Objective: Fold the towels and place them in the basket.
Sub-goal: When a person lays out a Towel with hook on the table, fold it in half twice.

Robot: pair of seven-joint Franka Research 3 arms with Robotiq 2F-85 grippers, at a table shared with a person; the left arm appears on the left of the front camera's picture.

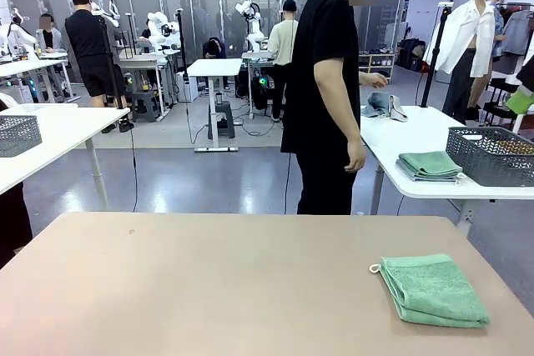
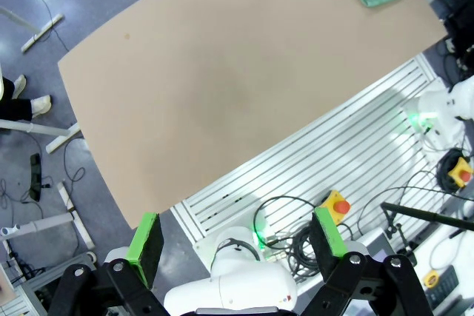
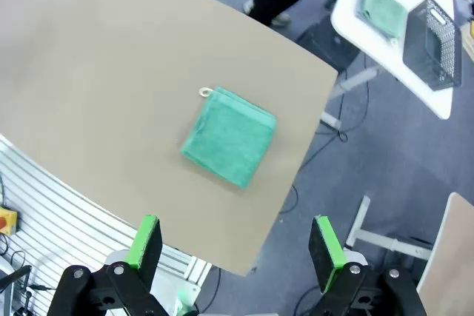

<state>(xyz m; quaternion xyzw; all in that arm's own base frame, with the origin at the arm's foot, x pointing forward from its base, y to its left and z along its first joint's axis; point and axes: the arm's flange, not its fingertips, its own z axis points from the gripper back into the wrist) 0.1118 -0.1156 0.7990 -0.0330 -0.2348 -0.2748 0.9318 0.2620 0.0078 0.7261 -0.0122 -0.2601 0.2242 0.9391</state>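
On the table's (image 1: 209, 281) right side, about midway between its near and far edges, lies the mint green towel (image 1: 434, 289). It is folded into a thick square, with its white loop (image 1: 375, 269) at the corner toward the table's middle. My right gripper (image 3: 235, 238) hangs high over that side of the table, pads apart and empty. My left gripper (image 2: 238, 231) hovers off the table's near edge, also parted, holding nothing.

I judge the terry to be light, soft and limp, with no stiffness to carry its shape. The layers could slide open if I lift by the top ply. I'd pinch one thick edge through all layers, away from the loop. A dark mesh basket (image 1: 492, 156) sits on a white bench beyond the table's far right corner.
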